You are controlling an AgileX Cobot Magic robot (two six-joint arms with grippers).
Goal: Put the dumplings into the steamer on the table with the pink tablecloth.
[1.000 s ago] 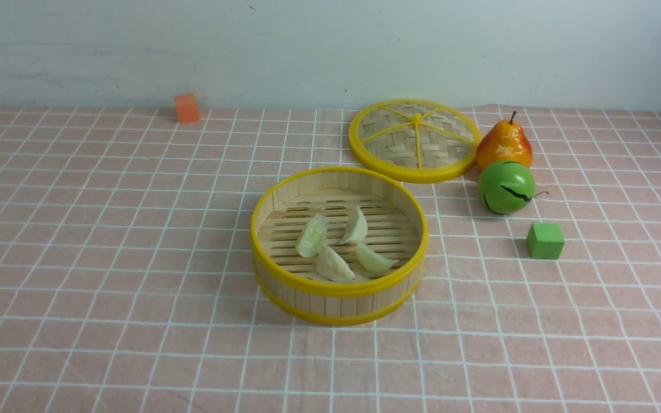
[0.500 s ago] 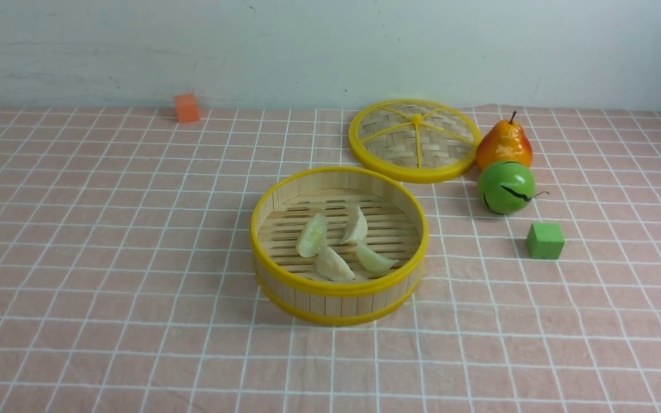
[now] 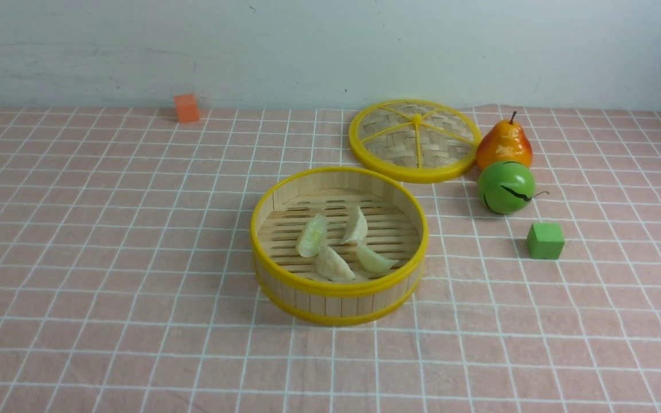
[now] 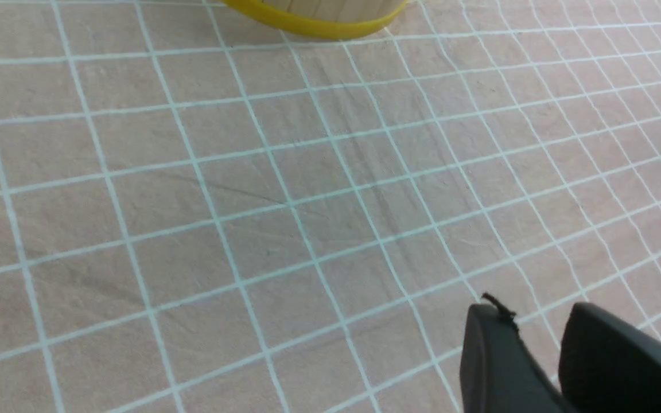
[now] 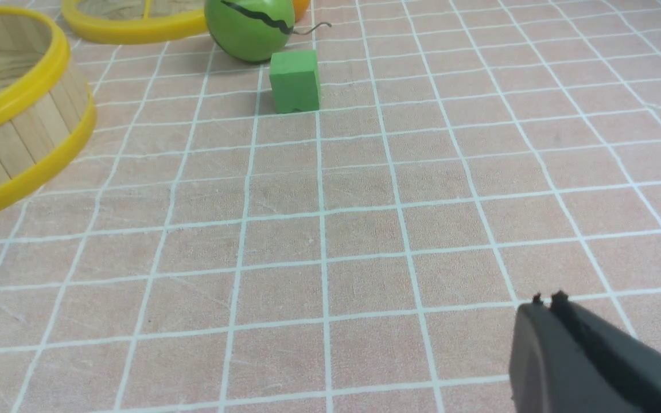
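Observation:
The round bamboo steamer (image 3: 336,301) with yellow rim bands stands mid-table on the pink tablecloth (image 3: 107,229). Several pale dumplings lie on its slat floor, among them one (image 3: 311,236) at the left and one (image 3: 374,260) at the front right. Neither arm shows in the front view. In the left wrist view my left gripper (image 4: 537,312) hangs over bare cloth with a narrow gap between its fingers and nothing in it; the steamer's bottom band (image 4: 319,14) is well beyond it. My right gripper (image 5: 547,299) is shut and empty over bare cloth, with the steamer (image 5: 15,132) far off to one side.
The woven lid (image 3: 413,140) lies behind the steamer to the right. Beside it stand a pear (image 3: 504,143) and a green round fruit (image 3: 505,186), with a green cube (image 3: 545,240) nearer. An orange cube (image 3: 186,108) sits by the back wall at the left.

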